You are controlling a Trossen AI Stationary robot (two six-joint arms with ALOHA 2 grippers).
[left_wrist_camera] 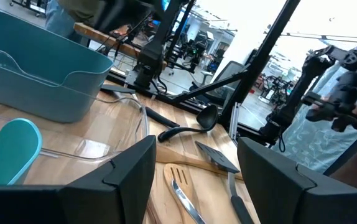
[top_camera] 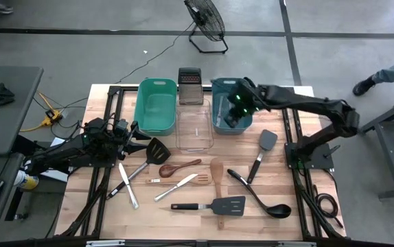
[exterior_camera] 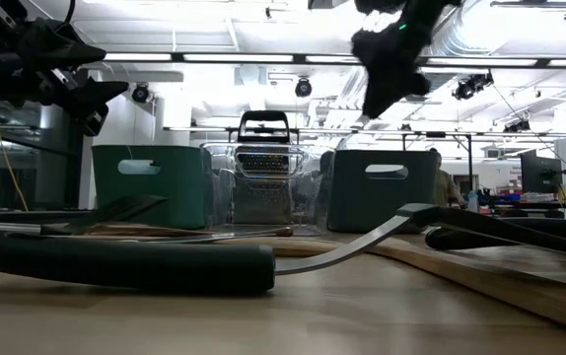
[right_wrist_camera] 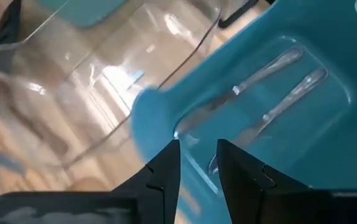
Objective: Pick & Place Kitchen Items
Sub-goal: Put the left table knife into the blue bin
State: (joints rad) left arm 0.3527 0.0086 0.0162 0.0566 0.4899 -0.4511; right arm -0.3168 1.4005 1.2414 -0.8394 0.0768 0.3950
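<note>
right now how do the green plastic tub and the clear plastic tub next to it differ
The green plastic tub is opaque with a cut-out handle in its wall; the clear plastic tub is see-through, so the wooden table shows through its base. In the high view the green tub sits nearer the left arm, while the clear tub stands in the middle, in front of the steel box grater. Both are rectangular, upright and look empty.

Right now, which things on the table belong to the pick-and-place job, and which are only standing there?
For the job:
- black ladle
- black slotted turner
- wooden spoon
- wooden spatula
- table knife
- silver cutlery already in the blue tub

Only standing there:
- box grater
- teal tub
- clear tub
</note>
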